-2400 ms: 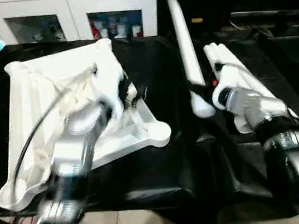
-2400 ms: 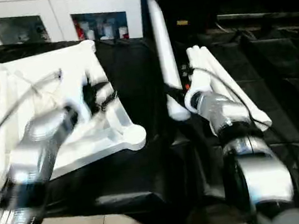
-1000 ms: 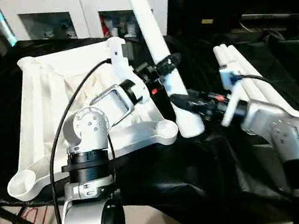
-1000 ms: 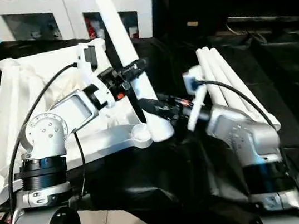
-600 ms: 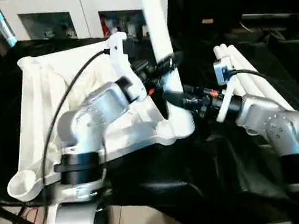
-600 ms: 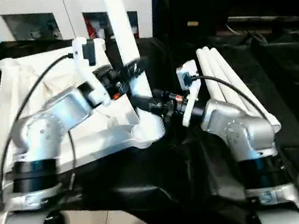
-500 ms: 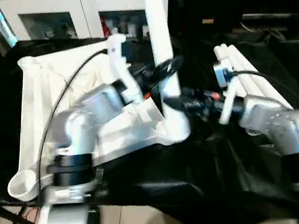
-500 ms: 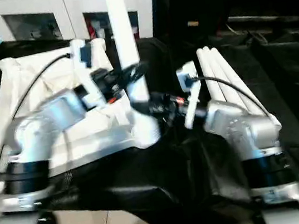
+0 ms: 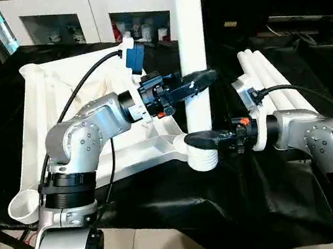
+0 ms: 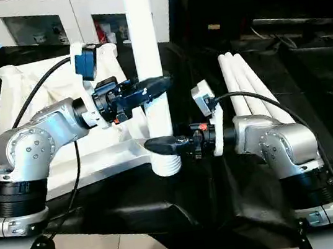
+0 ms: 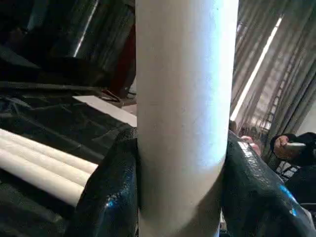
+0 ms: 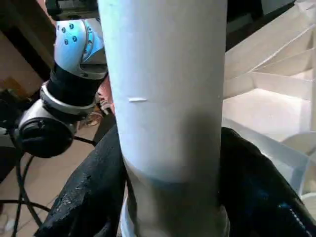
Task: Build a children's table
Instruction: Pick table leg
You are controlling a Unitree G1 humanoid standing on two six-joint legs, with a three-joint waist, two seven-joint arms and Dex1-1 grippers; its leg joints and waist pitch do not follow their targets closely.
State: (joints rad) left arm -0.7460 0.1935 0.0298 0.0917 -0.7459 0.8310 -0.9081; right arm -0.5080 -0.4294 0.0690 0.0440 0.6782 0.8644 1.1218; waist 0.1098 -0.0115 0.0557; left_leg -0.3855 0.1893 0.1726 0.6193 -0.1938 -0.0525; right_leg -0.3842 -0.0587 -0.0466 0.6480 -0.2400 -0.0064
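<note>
A white glass-door cabinet (image 9: 84,14) stands behind the black cloth (image 9: 258,192) covering the work surface.

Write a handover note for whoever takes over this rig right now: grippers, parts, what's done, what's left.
Left gripper: shut on the upright leg, higher up.
Right gripper: closed around the same leg just above the near corner socket.
Tabletop: underside up on the black cloth.
Spare legs: three lying to the right.
Done: first leg held upright at the near corner; it is not in the socket yet.
Left: seat it, then fit three more.

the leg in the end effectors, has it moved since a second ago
Yes. The leg's upper part has shifted to the right, and its lower end has moved slightly toward the near side.
</note>
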